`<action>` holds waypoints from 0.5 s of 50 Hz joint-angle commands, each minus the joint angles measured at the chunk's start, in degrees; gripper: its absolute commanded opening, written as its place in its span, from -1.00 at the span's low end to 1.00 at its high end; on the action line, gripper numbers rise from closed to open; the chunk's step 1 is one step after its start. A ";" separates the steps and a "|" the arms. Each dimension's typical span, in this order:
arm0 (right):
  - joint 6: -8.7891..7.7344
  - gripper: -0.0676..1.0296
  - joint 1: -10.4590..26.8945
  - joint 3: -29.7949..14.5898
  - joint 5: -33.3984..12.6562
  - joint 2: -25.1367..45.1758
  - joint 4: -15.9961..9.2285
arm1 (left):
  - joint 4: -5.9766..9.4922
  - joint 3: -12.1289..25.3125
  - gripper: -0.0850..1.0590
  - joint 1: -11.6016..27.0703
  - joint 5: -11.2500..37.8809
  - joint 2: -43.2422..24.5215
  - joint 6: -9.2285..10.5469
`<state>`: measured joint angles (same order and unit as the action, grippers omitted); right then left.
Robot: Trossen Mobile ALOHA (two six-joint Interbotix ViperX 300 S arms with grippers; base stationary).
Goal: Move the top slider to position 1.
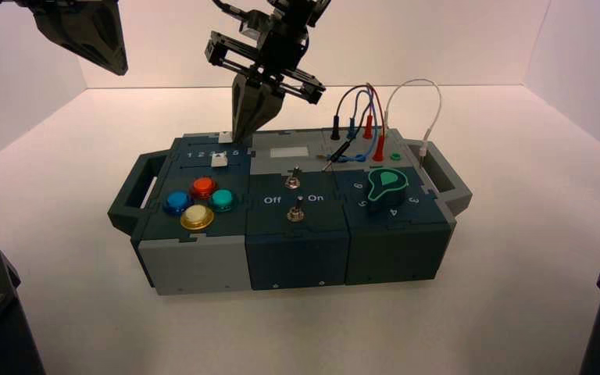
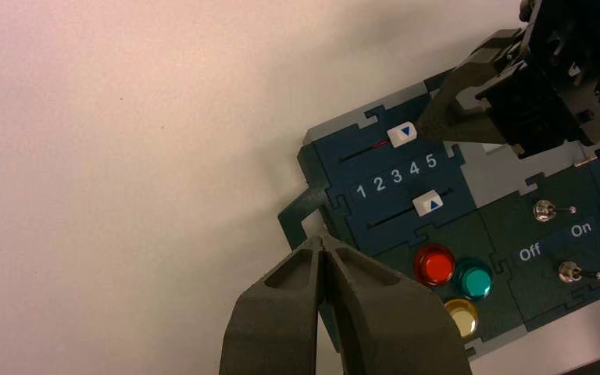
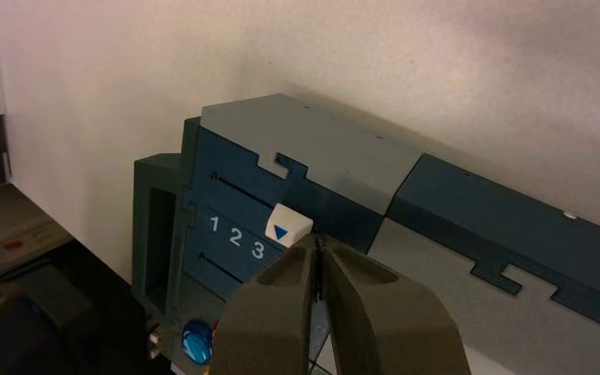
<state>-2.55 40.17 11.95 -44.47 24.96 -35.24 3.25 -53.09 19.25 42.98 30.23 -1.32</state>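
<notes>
My right gripper [image 3: 318, 238], its two dark tapered fingers pressed together and empty, stands at the higher-number side of the small white square top slider knob [image 3: 289, 225], near 4. Recommended: push low and level along the slot toward the white printed digit 1 [image 3: 214, 224], easing off at the slot's end. Left gripper [image 2: 320, 242] idles beside the box.

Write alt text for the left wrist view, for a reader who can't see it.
Right gripper at the white top slider, which sits near 4 on a printed 1-to-5 row; position 1 lies farther along. The left gripper, fingers closed, hovers beside the box's handle.
</notes>
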 commanded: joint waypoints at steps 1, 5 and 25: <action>-0.53 -0.91 0.26 -1.58 -0.18 -0.79 -0.62 | -0.09 1.32 -0.91 0.18 -0.18 0.26 -0.35; -0.44 -0.92 0.53 -1.58 -0.18 -0.62 -0.79 | -0.09 1.32 -0.91 0.09 -0.26 0.26 -0.35; -0.53 -0.92 1.76 -4.22 -1.14 1.14 -1.14 | -0.09 1.32 -0.91 0.18 -0.09 -0.18 -0.35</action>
<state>-2.55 41.04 9.49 -45.44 26.81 -36.04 3.34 -53.09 19.25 42.98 29.97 -1.32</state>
